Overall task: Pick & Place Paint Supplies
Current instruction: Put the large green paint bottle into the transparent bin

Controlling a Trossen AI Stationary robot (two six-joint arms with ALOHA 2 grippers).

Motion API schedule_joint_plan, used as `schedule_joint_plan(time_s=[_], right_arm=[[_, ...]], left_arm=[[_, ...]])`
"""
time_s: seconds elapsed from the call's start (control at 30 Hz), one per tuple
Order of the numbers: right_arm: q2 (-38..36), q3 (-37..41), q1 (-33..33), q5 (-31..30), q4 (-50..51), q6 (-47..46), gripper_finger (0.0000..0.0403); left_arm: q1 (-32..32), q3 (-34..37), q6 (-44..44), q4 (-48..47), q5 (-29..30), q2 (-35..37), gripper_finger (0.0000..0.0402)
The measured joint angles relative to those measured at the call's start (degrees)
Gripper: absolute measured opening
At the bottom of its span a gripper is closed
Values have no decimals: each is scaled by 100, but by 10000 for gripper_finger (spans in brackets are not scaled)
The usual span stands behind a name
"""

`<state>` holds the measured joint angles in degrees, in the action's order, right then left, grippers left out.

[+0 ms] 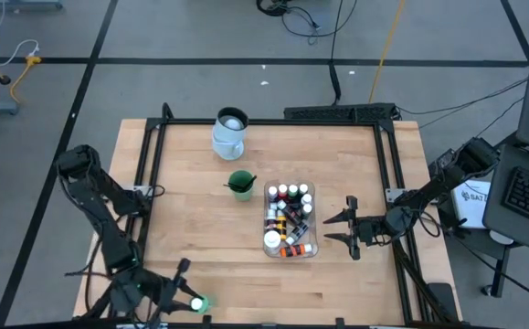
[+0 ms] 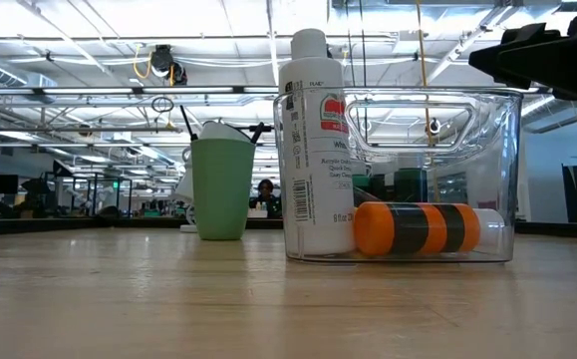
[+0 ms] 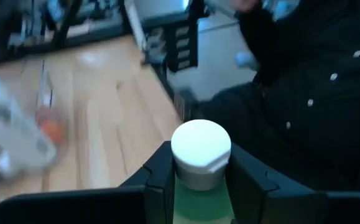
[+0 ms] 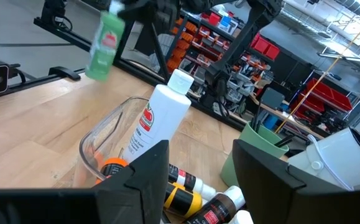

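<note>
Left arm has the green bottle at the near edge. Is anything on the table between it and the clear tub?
Nothing visible. In the high view bare wood lies between the green bottle in the left gripper and the clear tub. The green cup and jug stand farther back, off that line.

l gripper [image 1: 191, 297] at table's near-left edge, fingers clamped; r gripper [image 1: 348, 228] raised at right, jaws apart.

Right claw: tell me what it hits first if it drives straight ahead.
Probably the tall white bottle: the open right claw points over the clear tub's rim, and the bottle stands just inside. Depth is uncertain.
</note>
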<state>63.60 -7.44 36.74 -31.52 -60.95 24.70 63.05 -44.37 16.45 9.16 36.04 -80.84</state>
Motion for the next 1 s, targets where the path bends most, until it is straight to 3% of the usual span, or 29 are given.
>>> schedule_joint_plan(time_s=[0.23, 0.4, 0.47, 0.63, 0.83, 1.0], right_arm=[[-1, 0, 0, -1, 1, 0, 169], [-1, 0, 1, -1, 11, 1, 169], [-1, 0, -1, -1, 11, 1, 169], [-1, 0, 0, 0, 16, 2, 169], [-1, 0, 0, 1, 41, 23, 169], [-1, 0, 0, 1, 62, 23, 169]], left_arm=[[-1062, -886, -1151, 317, -1164, 0, 95], [-1990, -1773, -1401, 271, -1359, 1, 95], [-2398, -2111, -1471, 128, -1426, 1, 95], [-3503, -2964, -1774, -728, -2374, -108, 95], [-4686, -3294, -1858, -765, -3508, -662, 95], [-5292, -3465, -1694, -334, -4257, -1406, 95]])
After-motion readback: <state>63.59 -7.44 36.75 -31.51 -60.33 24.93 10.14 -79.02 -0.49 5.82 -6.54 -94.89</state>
